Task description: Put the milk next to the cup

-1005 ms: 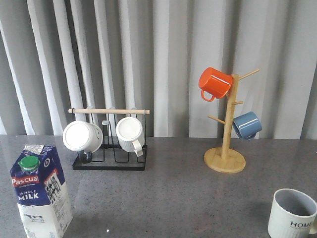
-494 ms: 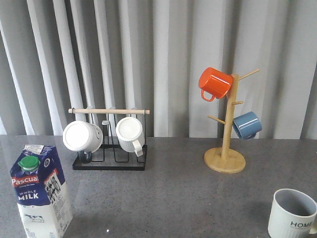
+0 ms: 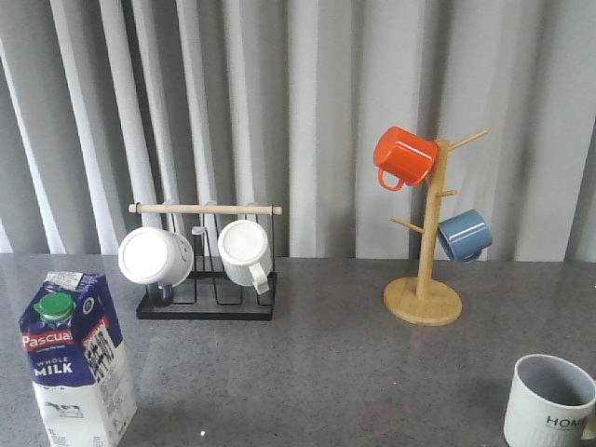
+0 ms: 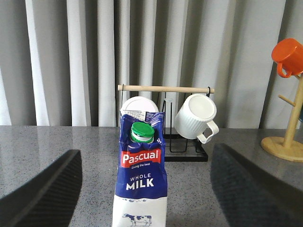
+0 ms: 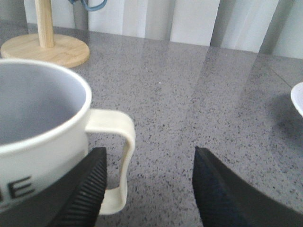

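On the grey bench [image 3: 335, 372], the milk [image 3: 76, 358] stands upright near left, well apart from the cup [image 3: 549, 400] near right. The left hand [image 4: 144, 189] is spread facing the carton from a distance; the right hand [image 5: 147, 189] is spread at the cup's handle.
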`<state>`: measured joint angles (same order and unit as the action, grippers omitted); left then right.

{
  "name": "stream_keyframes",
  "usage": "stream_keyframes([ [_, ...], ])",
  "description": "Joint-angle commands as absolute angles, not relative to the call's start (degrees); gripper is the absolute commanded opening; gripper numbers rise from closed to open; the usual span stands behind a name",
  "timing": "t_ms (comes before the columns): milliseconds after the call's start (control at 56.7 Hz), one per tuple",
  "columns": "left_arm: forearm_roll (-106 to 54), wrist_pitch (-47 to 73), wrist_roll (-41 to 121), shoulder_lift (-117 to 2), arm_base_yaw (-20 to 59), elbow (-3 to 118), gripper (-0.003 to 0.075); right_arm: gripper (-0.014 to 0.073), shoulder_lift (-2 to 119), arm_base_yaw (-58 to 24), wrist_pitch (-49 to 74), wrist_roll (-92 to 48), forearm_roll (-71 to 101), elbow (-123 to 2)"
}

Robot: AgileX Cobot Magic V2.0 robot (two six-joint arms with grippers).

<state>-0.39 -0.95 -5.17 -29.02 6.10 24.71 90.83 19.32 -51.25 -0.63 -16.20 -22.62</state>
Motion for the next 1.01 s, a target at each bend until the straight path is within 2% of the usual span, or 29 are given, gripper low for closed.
stream_keyframes([
  [0, -0.79, -5.39, -5.69, -29.47, 6.56, 26.71, 0.0533, 0.0394, 90.20, 19.70, -55.20, 0.00, -17.01, -24.91],
  [335, -0.79, -5.39, -5.69, -29.47, 6.56, 26.71, 0.0533, 0.0394, 94.68, 19.70, -56.08, 0.55, -18.30, -26.96],
  [529, -0.79, -5.39, -5.69, -29.47, 6.56, 26.71, 0.0533, 0.0353, 96.57, 19.65, -56.06, 2.65, -18.37, -28.93],
  [635, -0.79, -5.39, -5.69, -29.47, 6.56, 26.71, 0.0533, 0.0264, 97.94, 19.65, -56.58, 2.60, -18.31, -29.41],
  [829, -0.79, -5.39, -5.69, -29.47, 6.56, 26.71, 0.0533, -0.0006, 98.72, 19.65, -60.45, 2.60, -18.31, -29.41],
  [988, -0.79, -5.39, -5.69, -29.47, 6.56, 26.71, 0.0533, -0.0011, 98.81, 19.65, -60.77, 2.60, -18.17, -29.41],
])
